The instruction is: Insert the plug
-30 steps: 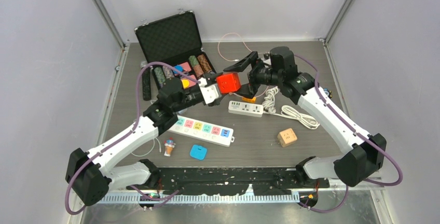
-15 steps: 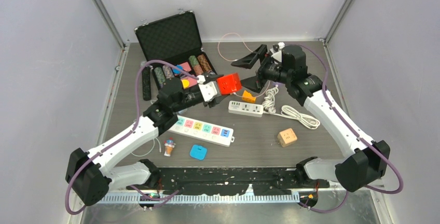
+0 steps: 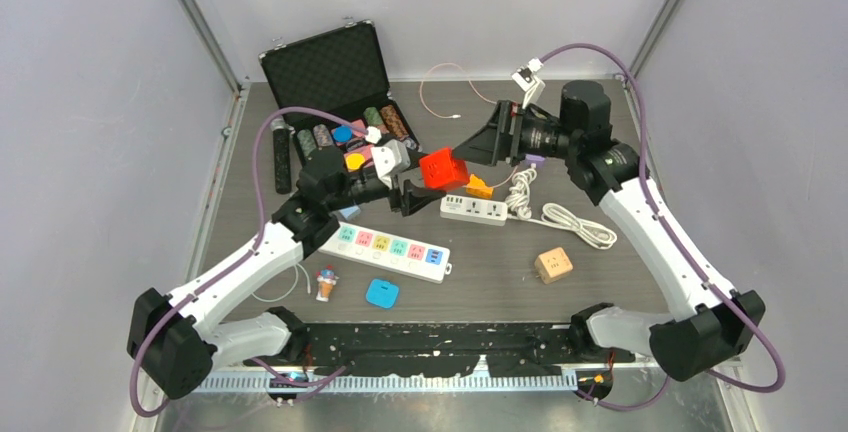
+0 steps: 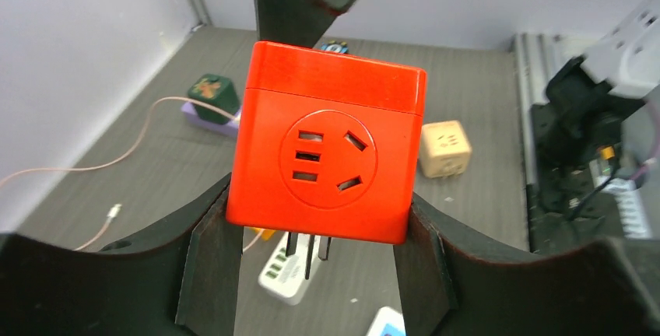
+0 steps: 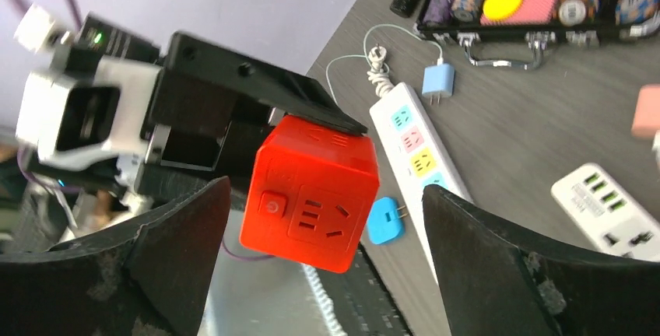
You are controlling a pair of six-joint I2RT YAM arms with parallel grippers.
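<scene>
While gripped by left end effector (image 4: 319, 211), red plug cube (image 4: 327, 149), held aloft

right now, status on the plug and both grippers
Left gripper shut on red cube plug, prongs down, in the air. Right gripper open, empty. Not inserted; white power strip sockets free.

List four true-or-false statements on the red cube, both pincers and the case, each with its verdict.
1. The left pincer grips the red cube. True.
2. The right pincer is shut on the cube. False: it is wide open.
3. The cube's prongs sit in the white power strip. False: they hang bare above the table.
4. The black case is open. True.
</scene>
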